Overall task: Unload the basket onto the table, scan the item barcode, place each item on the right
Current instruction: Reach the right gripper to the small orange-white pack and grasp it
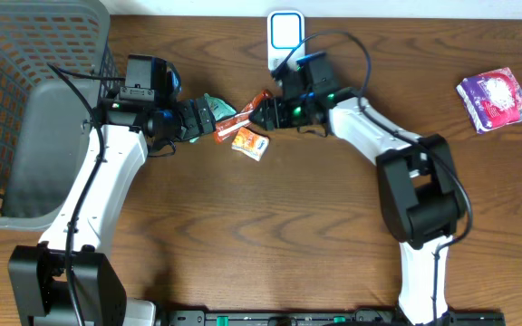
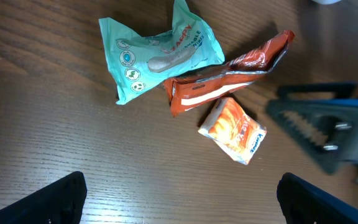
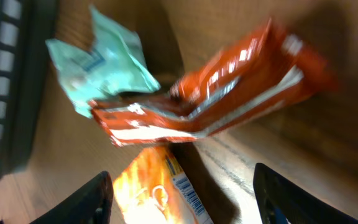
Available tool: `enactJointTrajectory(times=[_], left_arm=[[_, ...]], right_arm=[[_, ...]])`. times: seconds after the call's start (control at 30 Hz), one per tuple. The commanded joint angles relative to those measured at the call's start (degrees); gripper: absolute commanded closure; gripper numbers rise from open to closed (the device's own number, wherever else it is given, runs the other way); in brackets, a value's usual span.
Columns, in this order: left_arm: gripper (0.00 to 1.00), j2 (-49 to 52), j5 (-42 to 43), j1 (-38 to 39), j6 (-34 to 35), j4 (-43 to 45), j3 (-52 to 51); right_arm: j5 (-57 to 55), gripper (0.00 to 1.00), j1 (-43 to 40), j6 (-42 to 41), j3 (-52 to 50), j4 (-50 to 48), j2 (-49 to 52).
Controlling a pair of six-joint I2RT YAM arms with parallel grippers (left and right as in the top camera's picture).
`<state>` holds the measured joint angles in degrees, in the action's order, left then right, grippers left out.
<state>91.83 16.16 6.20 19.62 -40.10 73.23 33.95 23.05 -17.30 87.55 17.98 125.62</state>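
The red-orange packet point(image 3: 216, 93) is lying just ahead of your right gripper point(image 3: 182, 185). Its jaws are standing apart with nothing clamped between them. That view is blurring, so you cannot tell whether a fingertip is touching the foil.

Closer in, almost under the same gripper, a small orange packet point(image 3: 148, 180) is showing its brand name along its edge. Beyond the red-orange packet, and touching it, a teal packet point(image 3: 101, 62) is lying crumpled.

Your left gripper point(image 2: 180, 186) is facing the same pile from the other side. Its jaws are spread wide, holding nothing, and it is hovering over bare wood short of the packets.

By my reading you are working the pick, with no item lifted yet. The next move is asking you to close on one packet alone and lift it clear of its neighbours. You would then be turning its barcode toward the white device point(image 1: 285, 32) standing just behind the right gripper, which I take for the scanner.

Behind the left arm a grey mesh basket point(image 1: 25, 27) is sitting with no packet showing in it. A purple packet point(image 1: 495, 98) is lying well apart, far to the right of the right gripper.
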Motion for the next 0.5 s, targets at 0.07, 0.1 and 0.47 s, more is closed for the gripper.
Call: enactJointTrajectory(times=[0.07,0.1,0.47], left_arm=[[0.02,-0.4,-0.4,-0.2,-0.1,-0.2,0.1],[0.02,-0.4,-0.4,-0.2,-0.1,-0.2,0.1],[0.02,-0.4,-0.4,-0.2,-0.1,-0.2,0.1]], right_arm=[[0.3,0.51,1.5,-0.7,-0.3,3.4,1.0],[0.5,0.57,1.6,-0.6,-0.3,4.3,1.0],[-6.0,0.96,1.5,0.6,-0.3,16.4,-1.1]])
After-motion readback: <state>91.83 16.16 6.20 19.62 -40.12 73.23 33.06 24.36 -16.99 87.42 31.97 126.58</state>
